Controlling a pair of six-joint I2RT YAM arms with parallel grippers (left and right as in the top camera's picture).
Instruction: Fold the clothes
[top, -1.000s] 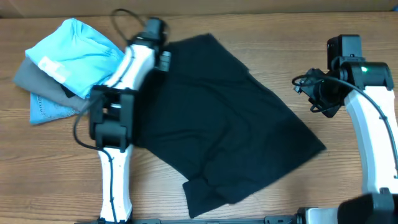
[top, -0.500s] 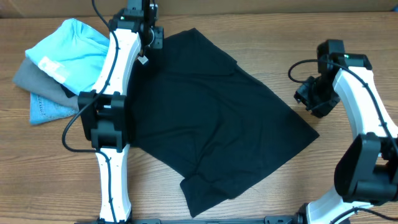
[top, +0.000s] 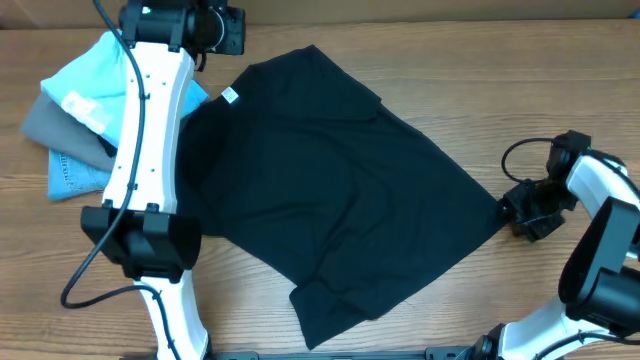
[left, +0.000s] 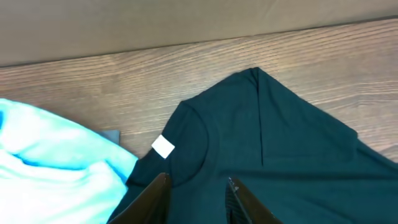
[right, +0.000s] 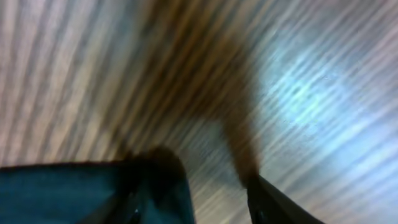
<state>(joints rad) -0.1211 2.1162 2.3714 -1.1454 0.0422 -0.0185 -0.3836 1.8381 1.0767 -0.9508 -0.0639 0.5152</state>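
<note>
Wooden table, black T-shirt (white tag)

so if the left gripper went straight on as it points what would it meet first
Probably the plain black soft-fabric T-shirt, at its neckline beside the small white tag; nothing shows between the left gripper and it, though depth is unclear.

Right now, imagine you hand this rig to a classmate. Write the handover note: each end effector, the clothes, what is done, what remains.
Left end effector: open, empty, above the collar of the black T-shirt, near its white tag.
Right end effector: looks open, at the shirt's right corner; the view is blurred and no grip shows.
T-shirt: spread nearly flat on the table, beside the light blue shirt.
Done: shirt laid out.
Left: all the folding.
</note>
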